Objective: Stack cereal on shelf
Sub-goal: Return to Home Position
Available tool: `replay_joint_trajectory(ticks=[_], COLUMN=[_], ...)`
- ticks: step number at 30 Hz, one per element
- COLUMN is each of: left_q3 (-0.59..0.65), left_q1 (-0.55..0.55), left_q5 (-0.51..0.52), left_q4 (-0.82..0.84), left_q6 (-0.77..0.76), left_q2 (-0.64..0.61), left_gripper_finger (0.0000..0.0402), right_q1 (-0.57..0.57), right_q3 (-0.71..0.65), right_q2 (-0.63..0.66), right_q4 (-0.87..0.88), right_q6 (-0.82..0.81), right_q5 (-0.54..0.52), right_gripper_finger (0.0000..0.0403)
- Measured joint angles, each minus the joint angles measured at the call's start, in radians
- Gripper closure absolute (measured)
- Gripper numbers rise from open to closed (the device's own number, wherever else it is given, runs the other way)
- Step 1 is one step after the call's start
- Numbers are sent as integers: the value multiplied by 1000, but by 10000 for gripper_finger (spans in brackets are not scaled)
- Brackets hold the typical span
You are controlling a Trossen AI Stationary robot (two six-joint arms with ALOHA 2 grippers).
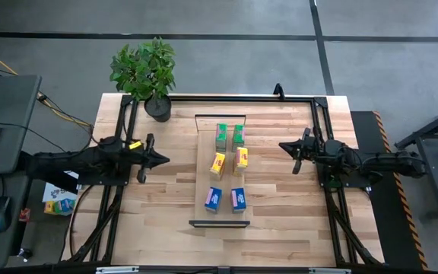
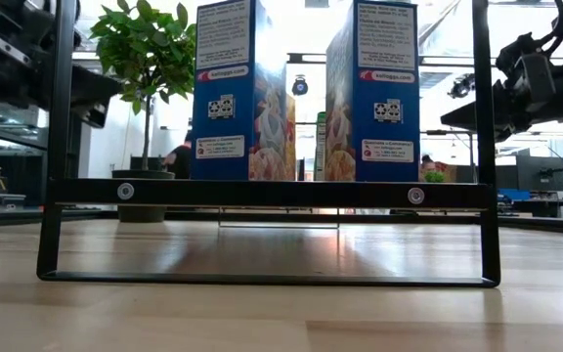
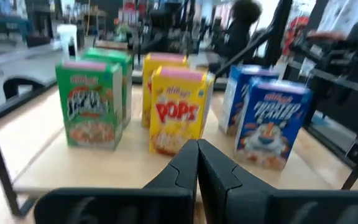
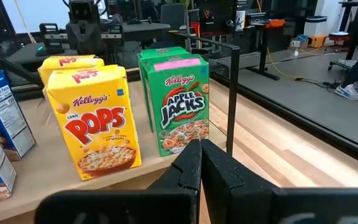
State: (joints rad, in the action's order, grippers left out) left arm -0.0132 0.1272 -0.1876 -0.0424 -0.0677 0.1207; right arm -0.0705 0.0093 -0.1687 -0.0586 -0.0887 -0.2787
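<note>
1. We see the shelf (image 1: 226,181) lying lengthwise down the middle of the desk (image 1: 287,221), with a black bracket at its near end and another at its far end.
2. All six cereal boxes stand upright on it in three pairs: the green boxes (image 1: 221,135) at the far end, the yellow boxes (image 1: 241,160) in the middle and the blue boxes (image 1: 214,199) at the near end.
3. In each pair the boxes stand side by side. The left yellow one seems turned a little out of line, though from above we cannot be sure.
4. The left pincer (image 1: 160,159) hangs above the desk left of the shelf, apart from the yellow pair. Its fingers are pressed together and hold nothing.
5. The right pincer (image 1: 285,146) hangs to the right of the shelf, also apart from the boxes. It too is pressed together and empty.
6. A potted plant (image 1: 144,72) stands at the far left corner of the desk.
</note>
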Motion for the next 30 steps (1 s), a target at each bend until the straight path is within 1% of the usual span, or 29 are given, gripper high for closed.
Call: replay_joint_trajectory(ticks=[6,11,15,30], left_q3=[0,0,1,2], left_q1=[-30,-51,-65,-64], left_q5=[0,0,7,9], left_q4=[0,0,1,2], left_q6=[0,0,0,0], left_q2=[-93,-117,-117,-106], left_gripper_finger=[402,401,402,401], right_q1=[14,14,14,32], right_q3=[0,0,0,-1], right_q2=[72,170,166,156], right_q4=[0,-1,-27,-1], right_q6=[0,0,1,0], right_q5=[1,1,-1,-2], right_gripper_finger=[403,402,402,402])
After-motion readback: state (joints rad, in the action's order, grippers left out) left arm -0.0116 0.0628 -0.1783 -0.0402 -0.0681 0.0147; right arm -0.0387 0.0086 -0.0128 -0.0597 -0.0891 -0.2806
